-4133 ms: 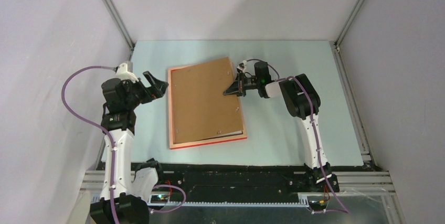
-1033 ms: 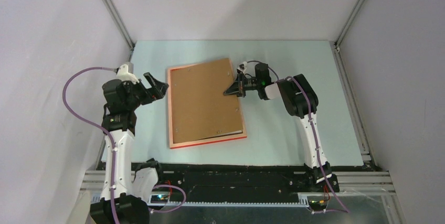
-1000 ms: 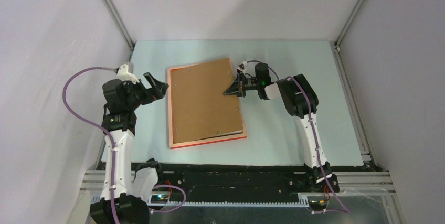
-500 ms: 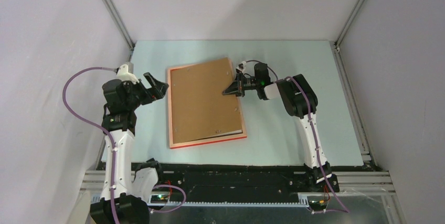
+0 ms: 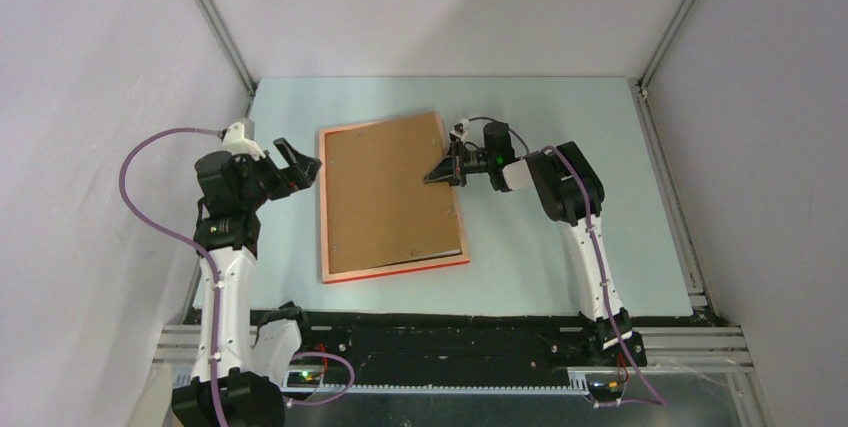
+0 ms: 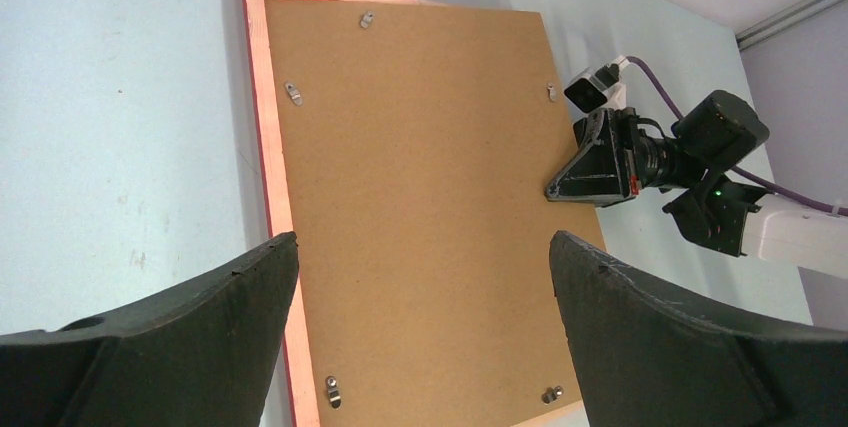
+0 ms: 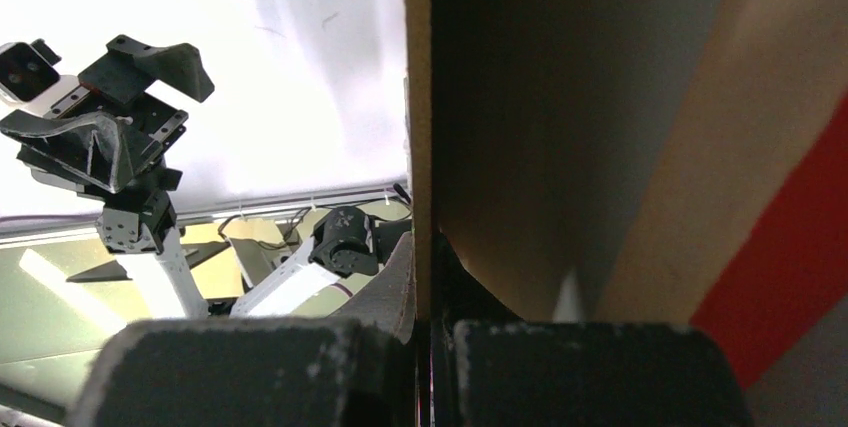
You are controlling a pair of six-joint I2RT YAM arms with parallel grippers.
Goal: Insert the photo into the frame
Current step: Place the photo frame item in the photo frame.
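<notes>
Between the two end effectors, flat on the pale blue worktop (image 5: 540, 107) — frame (image 5: 325, 207), face down. Its pale wood back edge runs along the side nearest the left end effector (image 5: 303, 165), and a red strip shows along the near edge.

Backing board (image 5: 385, 197): plain brown, lying in the back of the frame, with small metal clips (image 6: 292, 94) near its margins. Its right edge leaves the frame's rail on that side in view.

Right end effector (image 5: 432, 177): fingers closed, pinching the backing board's right edge at about mid-length. Its wrist view shows the thin board edge running straight into the closed fingertips, with frame wood and red just to the right.

Left end effector: jaws spread wide, hanging just beside the frame's left rail — its wrist view looks down across the board.
</notes>
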